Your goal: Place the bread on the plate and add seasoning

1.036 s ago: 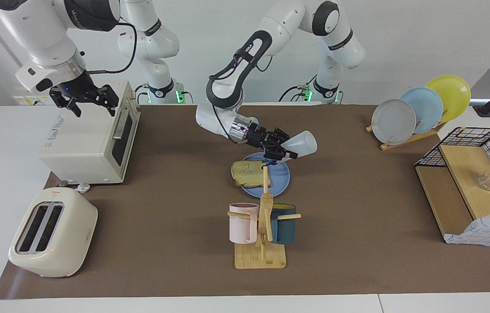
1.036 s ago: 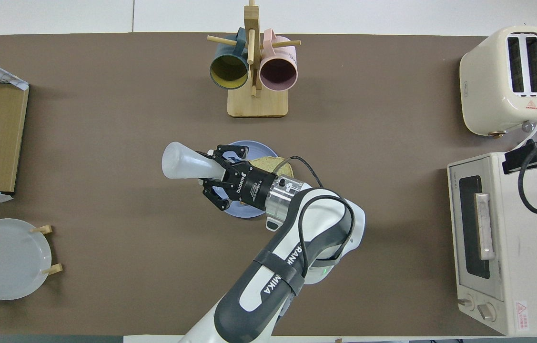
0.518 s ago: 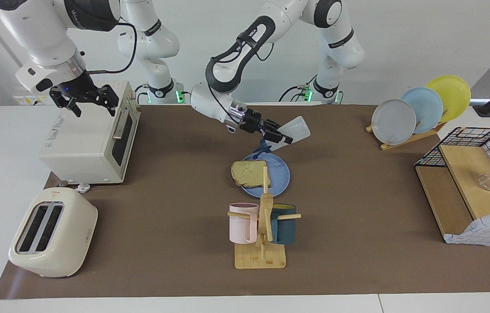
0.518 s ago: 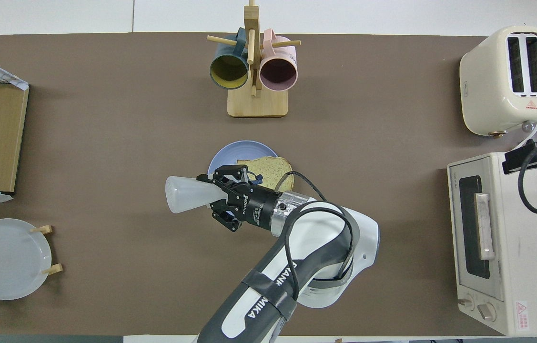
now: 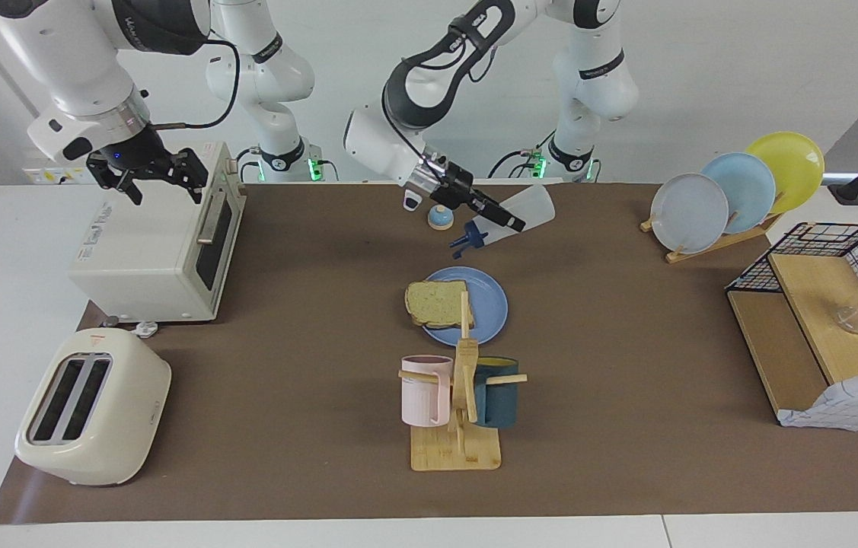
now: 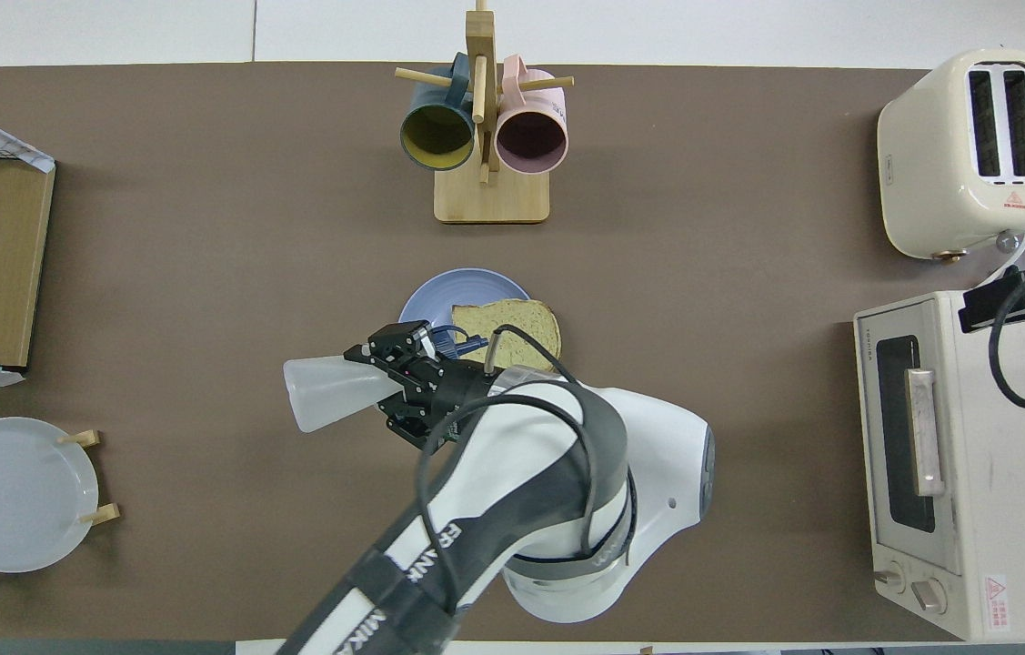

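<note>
Left gripper [image 5: 501,218]: clenched on the seasoning [image 5: 508,216], tilted cap-down in the air.
Bread [image 5: 438,304]: on the plate [image 5: 491,304], below the gripper.
Right gripper [image 5: 157,176]: over the oven [image 5: 154,243], apparently spread, waiting.

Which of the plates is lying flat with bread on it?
The medium-blue plate by the mug stand, under the bread; the three racked plates stand upright.

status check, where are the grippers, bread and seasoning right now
Left gripper shut on seasoning, tilted cap-down in the air. Right gripper waits over toaster oven. Bread on plate. Nothing in the way.
</note>
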